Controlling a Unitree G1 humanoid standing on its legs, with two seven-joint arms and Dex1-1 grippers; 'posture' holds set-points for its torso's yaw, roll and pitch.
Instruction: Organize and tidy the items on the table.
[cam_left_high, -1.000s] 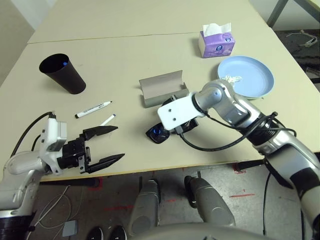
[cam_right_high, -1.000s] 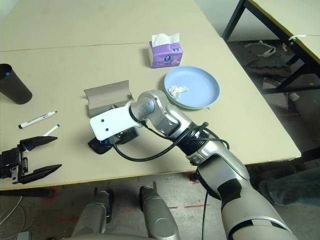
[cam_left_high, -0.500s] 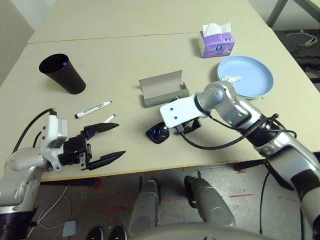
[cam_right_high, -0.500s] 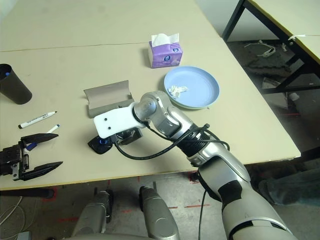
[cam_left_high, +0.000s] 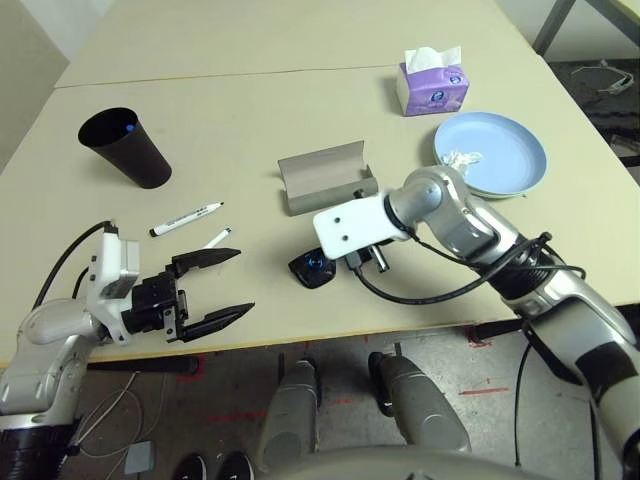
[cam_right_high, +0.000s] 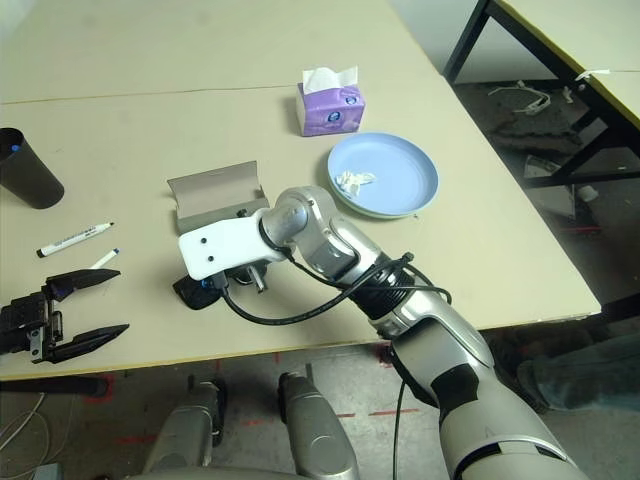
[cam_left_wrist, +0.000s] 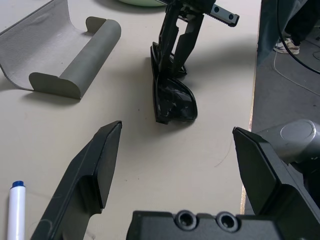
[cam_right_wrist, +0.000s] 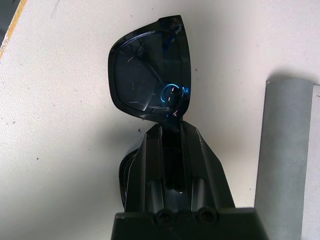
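Note:
Black sunglasses (cam_left_high: 311, 269) lie near the table's front edge, in front of the open grey glasses case (cam_left_high: 325, 177). My right gripper (cam_right_wrist: 170, 129) is shut on them at the bridge, one lens (cam_right_wrist: 150, 80) sticking out past the fingers. My left gripper (cam_left_high: 227, 286) hovers open at the front left edge with nothing in it, pointing toward the sunglasses (cam_left_wrist: 172, 97). A white marker with a black cap (cam_left_high: 187, 218) and a second marker (cam_left_high: 214, 239) lie just beyond it. The black cup (cam_left_high: 125, 147) stands at the far left. A crumpled tissue (cam_left_high: 462, 157) sits on the light-blue plate (cam_left_high: 515, 165).
A purple tissue box (cam_left_high: 432, 82) stands behind the plate at the back right. A blue-capped item (cam_left_high: 131, 127) pokes up inside the cup. A seam (cam_left_high: 230, 73) crosses the table (cam_left_high: 250, 120) at the back. A black cable (cam_left_high: 440, 290) loops off my right forearm.
My right gripper has closed on the sunglasses, which have shifted a little. The left gripper has stayed open and barely moved.

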